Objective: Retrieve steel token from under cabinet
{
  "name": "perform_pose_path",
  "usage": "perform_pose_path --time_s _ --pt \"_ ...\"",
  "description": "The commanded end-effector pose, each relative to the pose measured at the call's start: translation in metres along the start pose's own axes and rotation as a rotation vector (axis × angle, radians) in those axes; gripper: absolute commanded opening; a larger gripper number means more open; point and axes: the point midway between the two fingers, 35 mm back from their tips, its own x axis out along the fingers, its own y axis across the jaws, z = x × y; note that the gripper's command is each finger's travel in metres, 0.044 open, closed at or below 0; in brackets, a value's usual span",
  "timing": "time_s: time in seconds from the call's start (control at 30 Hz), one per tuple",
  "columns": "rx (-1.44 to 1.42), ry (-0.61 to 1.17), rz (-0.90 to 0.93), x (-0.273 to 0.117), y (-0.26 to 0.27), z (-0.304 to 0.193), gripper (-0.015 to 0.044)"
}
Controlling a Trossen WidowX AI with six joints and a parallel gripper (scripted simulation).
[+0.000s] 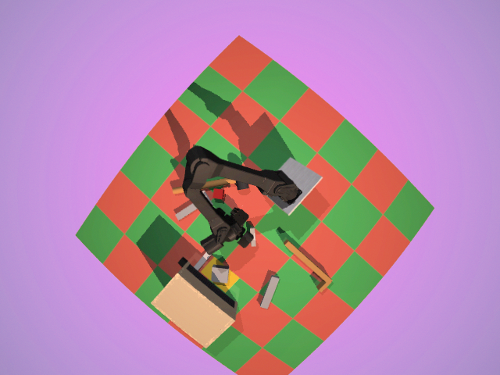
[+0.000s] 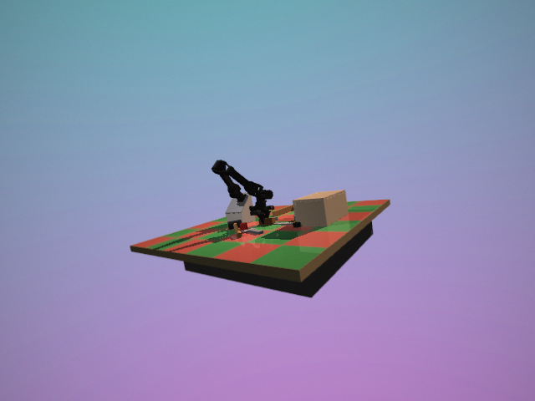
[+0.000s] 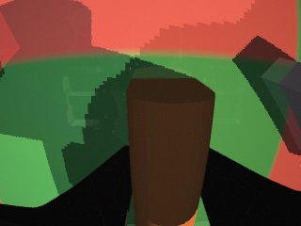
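My gripper [image 2: 262, 219] [image 3: 164, 153] is shut on a thick brown handle [image 2: 268, 221] [image 3: 169, 141], low over the table in front of the cabinet [image 1: 194, 310] [image 2: 334, 209]. A grey bar [image 1: 201, 261] reaches from beneath the gripper toward the cabinet's left front; whether it joins the handle is unclear. A faceted grey piece [image 1: 219, 275] lies within the yellow marked area [image 1: 232, 281] by the cabinet's dark front. I cannot tell whether it is the token, or whether it lies flat. No token shows under the cabinet. The arm hides the handle in the top view.
An orange L-shaped stick [image 1: 306, 262] and a grey bar [image 1: 269, 292] lie right of the marked area. A small white block lies beside the gripper. A red block [image 1: 218, 194] [image 2: 243, 225], another orange stick [image 1: 176, 190] and a silver wedge [image 1: 302, 177] are farther back.
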Motion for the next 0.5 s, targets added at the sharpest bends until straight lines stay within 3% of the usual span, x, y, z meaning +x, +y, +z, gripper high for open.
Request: perform_pose_path --time_s 0.0,0.47 --pt "-0.009 -0.008 -0.003 0.001 -0.001 0.01 0.0" --pt "-0.01 -0.009 -0.003 0.001 0.002 0.026 0.0"
